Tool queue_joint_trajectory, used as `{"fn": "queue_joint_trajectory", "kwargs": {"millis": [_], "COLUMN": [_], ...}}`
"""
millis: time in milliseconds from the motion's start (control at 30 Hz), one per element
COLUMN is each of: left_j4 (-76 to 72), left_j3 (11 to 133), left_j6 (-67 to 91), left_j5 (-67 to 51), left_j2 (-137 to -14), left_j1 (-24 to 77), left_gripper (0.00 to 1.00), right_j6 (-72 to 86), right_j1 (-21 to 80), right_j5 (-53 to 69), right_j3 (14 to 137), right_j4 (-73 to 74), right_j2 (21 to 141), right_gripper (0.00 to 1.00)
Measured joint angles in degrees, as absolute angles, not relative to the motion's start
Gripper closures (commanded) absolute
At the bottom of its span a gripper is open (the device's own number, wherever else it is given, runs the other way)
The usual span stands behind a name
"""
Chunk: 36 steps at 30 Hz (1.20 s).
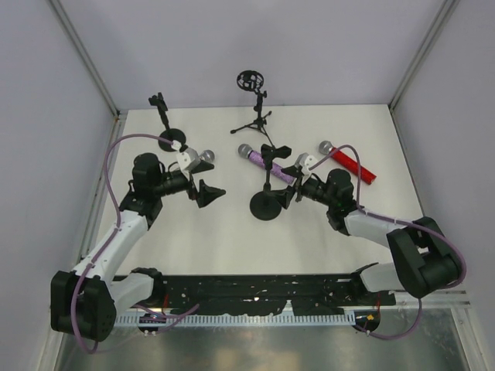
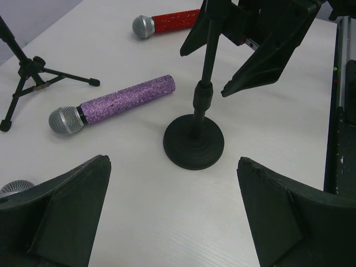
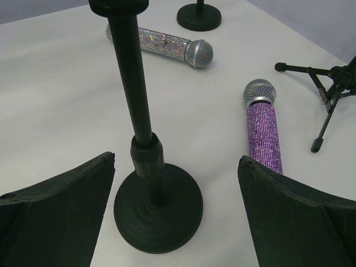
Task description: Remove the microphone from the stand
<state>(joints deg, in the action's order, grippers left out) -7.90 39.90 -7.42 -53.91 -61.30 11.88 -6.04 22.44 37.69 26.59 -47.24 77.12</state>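
Black-fingered, my right tool (image 1: pixel 289 191) gapes wide with nothing in it, just at 3 o'clock of the stand (image 1: pixel 265 206). My left tool (image 1: pixel 213 196), equally wide and empty, hangs at its 9 o'clock. The purple microphone (image 1: pixel 255 154) lies flat on the tabletop (image 1: pixel 232 239) at the stand's 12 o'clock, seemingly out of the clip. I'd move in level, toward the pole.

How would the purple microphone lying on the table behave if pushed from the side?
The purple microphone is a round body lying flat, so it would probably roll, likely curving since the mesh head is wider. It looks rigid, unlikely to flex. Its glittery surface seems rough, so probably not slippery.
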Motion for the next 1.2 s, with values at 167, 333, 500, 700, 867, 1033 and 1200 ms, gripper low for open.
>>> {"fn": "queue_joint_trajectory", "kwargs": {"millis": [167, 333, 500, 700, 867, 1033, 1200], "left_j4": [-8.93, -9.58, -9.67, -10.15, -10.41, -10.52, -10.55], "left_j3": [39.20, 38.96, 38.92, 38.30, 38.09, 38.09, 38.09], "left_j6": [-7.42, -7.42, -7.42, -7.40, -7.40, -7.35, -7.27], "left_j5": [-53.41, -53.06, -52.90, -52.80, -52.64, -52.66, -52.66], "left_j2": [-61.32, -61.34, -61.41, -61.49, -61.65, -62.02, -62.19], "left_j1": [11.88, 11.88, 11.88, 11.88, 11.88, 11.88, 11.88], "left_gripper": [0.00, 0.01, 0.00, 0.00, 0.00, 0.01, 0.00], "right_j6": [-5.87, -5.76, -5.82, -6.11, -6.09, -6.17, -6.15], "right_j1": [23.94, 24.99, 26.61, 28.16, 28.40, 28.51, 28.51], "right_j5": [33.91, 32.08, 30.70, 29.19, 29.19, 29.23, 29.47], "right_j3": [26.55, 26.55, 26.55, 26.55, 26.55, 26.57, 26.70], "right_j4": [-49.58, -51.77, -52.60, -52.69, -52.71, -52.53, -52.29], "right_j2": [78.83, 80.58, 82.13, 83.79, 84.03, 84.03, 84.03], "right_gripper": [0.08, 0.10, 0.16, 0.35, 0.63, 0.79, 0.92]}}
